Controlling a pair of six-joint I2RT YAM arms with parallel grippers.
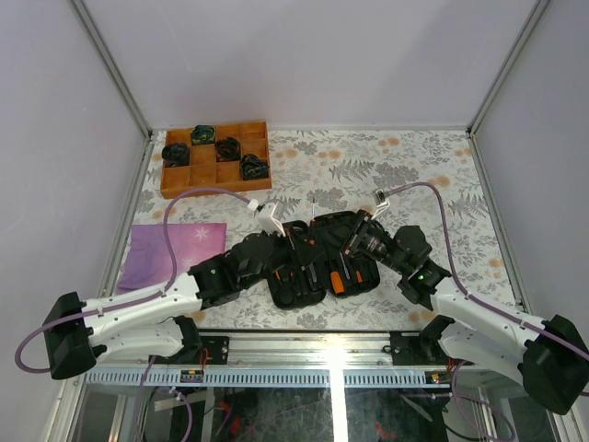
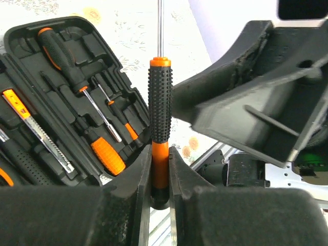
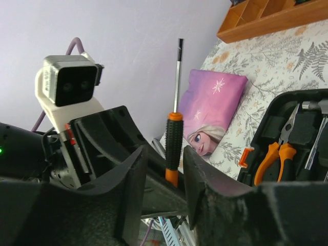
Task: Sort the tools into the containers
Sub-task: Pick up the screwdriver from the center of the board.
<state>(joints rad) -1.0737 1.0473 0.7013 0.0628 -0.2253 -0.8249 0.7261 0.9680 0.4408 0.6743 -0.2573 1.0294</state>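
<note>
A screwdriver (image 2: pixel 160 102) with a black ribbed grip, orange ends and a steel shaft stands upright between the two grippers. My left gripper (image 2: pixel 160 179) is shut on its orange lower end. My right gripper (image 3: pixel 165 174) is open, its fingers either side of the same screwdriver (image 3: pixel 174 136) without touching it. Both grippers meet above the open black tool case (image 1: pixel 317 293). Its moulded slots hold screwdrivers (image 2: pixel 66 56), a utility knife (image 2: pixel 31 123), orange-handled pliers (image 3: pixel 279 154) and a hammer (image 3: pixel 318 107).
A brown wooden compartment tray (image 1: pixel 204 177) with dark items in it sits at the back left. A purple cushion (image 1: pixel 175 253) with a cartoon face lies left of the case. The right gripper's body (image 2: pixel 246 102) crowds the left wrist view.
</note>
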